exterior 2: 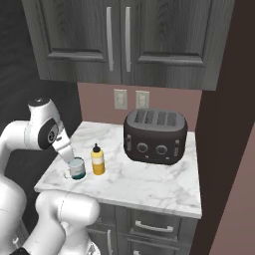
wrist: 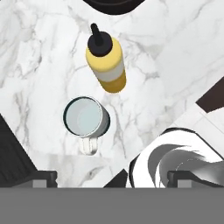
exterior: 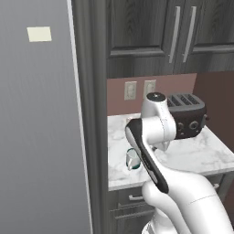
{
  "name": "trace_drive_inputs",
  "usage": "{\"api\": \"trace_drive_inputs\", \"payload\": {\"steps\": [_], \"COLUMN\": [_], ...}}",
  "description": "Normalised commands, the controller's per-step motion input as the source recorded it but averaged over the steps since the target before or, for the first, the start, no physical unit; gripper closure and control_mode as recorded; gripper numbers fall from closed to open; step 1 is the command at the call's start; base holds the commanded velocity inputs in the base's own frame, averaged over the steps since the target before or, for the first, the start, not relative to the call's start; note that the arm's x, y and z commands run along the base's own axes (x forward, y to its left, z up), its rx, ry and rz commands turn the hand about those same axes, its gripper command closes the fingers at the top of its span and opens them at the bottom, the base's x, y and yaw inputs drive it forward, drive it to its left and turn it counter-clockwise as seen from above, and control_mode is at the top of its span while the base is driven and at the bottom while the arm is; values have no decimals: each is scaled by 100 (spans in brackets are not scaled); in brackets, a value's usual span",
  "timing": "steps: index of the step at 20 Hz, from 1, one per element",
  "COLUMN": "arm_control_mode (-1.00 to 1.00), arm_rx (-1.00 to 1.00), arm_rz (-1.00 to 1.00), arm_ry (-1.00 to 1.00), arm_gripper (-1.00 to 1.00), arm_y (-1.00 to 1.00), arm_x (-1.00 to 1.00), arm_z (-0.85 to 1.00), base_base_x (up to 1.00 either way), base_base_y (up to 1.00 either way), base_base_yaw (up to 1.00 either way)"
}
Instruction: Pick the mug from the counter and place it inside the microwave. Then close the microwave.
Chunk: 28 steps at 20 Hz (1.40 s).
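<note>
The gripper (wrist: 109, 177) hangs above the counter (wrist: 175, 57), jaws wide apart; the upright mug (wrist: 86, 117) sits below, handle toward the fingertips.

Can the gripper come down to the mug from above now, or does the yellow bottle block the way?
Probably yes. The gripper is open above the mug, which stands upright on the counter. The yellow bottle stands beside it, apart.

Mug (exterior: 132, 159) almost fully visible beside arm, centre of left base view; toaster (wrist: 109, 4) cut by hand view's top edge.
</note>
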Motion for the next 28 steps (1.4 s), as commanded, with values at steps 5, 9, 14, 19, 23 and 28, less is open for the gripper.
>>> {"api": "trace_drive_inputs", "payload": {"steps": [5,9,14,19,23,28], "arm_control_mode": [-100,-100,-100,-100,-100,-100], "arm_rx": [0,0,0,0,0,0], "arm_rz": [2,8,13,8,1,0], "arm_ry": [0,0,1,1,3,2], "arm_gripper": [-100,-100,-100,-100,-100,-100], "arm_y": [0,2,4,9,14,21], "arm_x": [4,5,0,0,2,6], "arm_z": [-12,-21,-19,-14,-40,-41], "base_base_x": [0,0,0,0,0,0], "base_base_y": [0,0,0,0,0,0], "base_base_yaw": [0,0,0,0,0,0]}}
